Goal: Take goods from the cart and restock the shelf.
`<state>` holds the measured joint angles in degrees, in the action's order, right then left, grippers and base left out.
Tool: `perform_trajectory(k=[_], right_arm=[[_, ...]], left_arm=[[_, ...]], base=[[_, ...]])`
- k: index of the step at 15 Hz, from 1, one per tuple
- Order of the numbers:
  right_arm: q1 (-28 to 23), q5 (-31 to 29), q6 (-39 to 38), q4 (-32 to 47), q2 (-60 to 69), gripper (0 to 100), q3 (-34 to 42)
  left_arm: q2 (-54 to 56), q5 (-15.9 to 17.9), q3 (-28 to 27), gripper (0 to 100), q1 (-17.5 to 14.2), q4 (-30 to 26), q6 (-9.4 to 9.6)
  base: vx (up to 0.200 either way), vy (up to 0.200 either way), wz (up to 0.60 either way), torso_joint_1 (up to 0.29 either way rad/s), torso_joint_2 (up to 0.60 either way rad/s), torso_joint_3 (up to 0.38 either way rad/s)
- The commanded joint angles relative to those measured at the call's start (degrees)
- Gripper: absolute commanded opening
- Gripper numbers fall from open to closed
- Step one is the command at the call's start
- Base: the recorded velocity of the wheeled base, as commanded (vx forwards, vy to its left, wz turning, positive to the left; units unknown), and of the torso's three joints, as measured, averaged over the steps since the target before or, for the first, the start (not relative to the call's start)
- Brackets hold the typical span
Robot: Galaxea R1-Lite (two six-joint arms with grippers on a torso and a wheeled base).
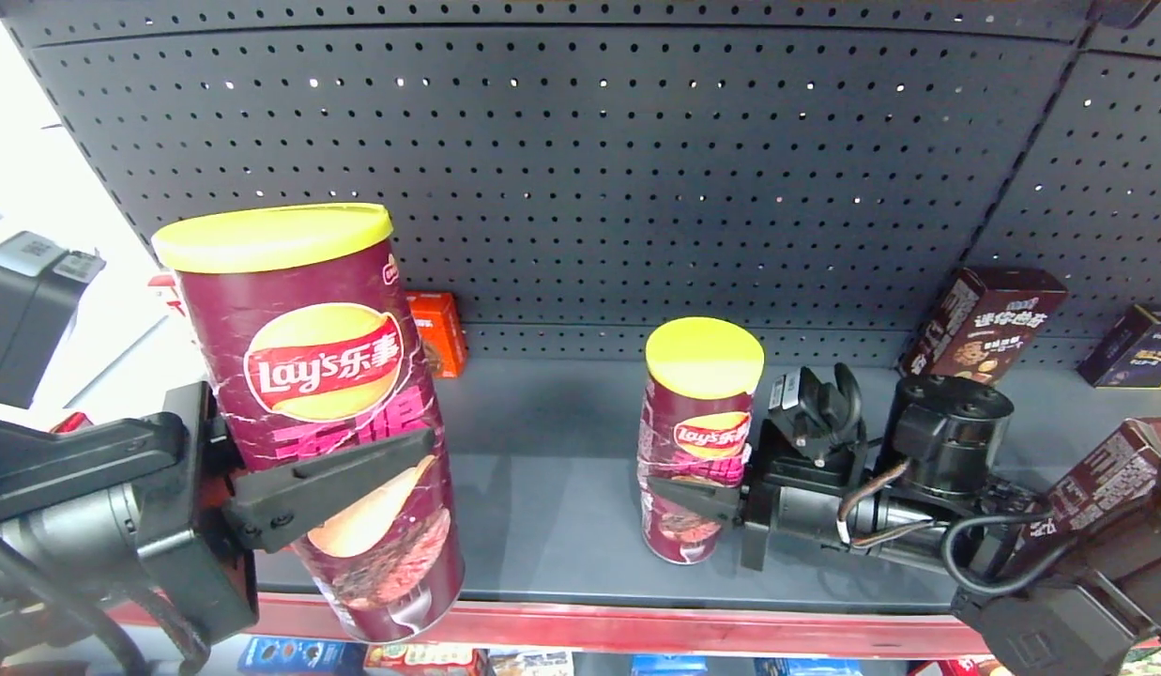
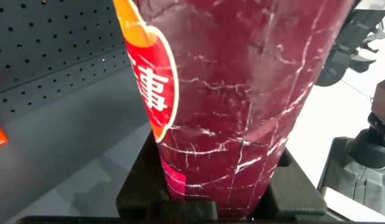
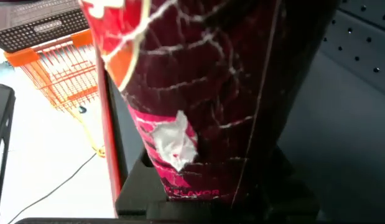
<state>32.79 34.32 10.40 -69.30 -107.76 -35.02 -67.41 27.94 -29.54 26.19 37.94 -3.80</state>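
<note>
Now our right pincer (image 1: 697,490) grips an upright can (image 1: 702,413) standing on the shelf (image 1: 561,488), our left pincer (image 1: 355,469) a tilted can (image 1: 308,376) around its middle.

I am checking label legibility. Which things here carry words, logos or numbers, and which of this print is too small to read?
Left can: large brand logo in Latin letters and Chinese characters, legible; big Chinese characters below it, partly covered.
Right can: the same logo, smaller, legible.
Brown boxes: large Chinese characters legible, the rest too small.
Orange box: print too small to read.
</note>
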Motion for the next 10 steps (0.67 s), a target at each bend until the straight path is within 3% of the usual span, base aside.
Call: perform_trajectory(k=[1, 2, 10], right_arm=[[-0.4, 0.0, 0.1, 0.0, -1.1, 0, -0.1], [-0.4, 0.0, 0.2, -0.1, -1.0, 100, 0.2], [-1.5, 0.0, 0.6, -0.2, 3.0, 100, 6.0]], left_arm=[[0.0, 0.0, 0.0, 0, 0.0, 0.0, -0.06], [0.0, 0.0, 0.1, 0, 0.0, 0.0, 0.02], [1.6, 0.0, 1.9, 0, -0.1, 0.0, 0.02]], base=[[0.000, 0.000, 0.00, 0.000, 0.00, 0.000], [0.000, 0.000, 0.00, 0.000, 0.00, 0.000], [0.000, 0.000, 0.00, 0.000, 0.00, 0.000]])
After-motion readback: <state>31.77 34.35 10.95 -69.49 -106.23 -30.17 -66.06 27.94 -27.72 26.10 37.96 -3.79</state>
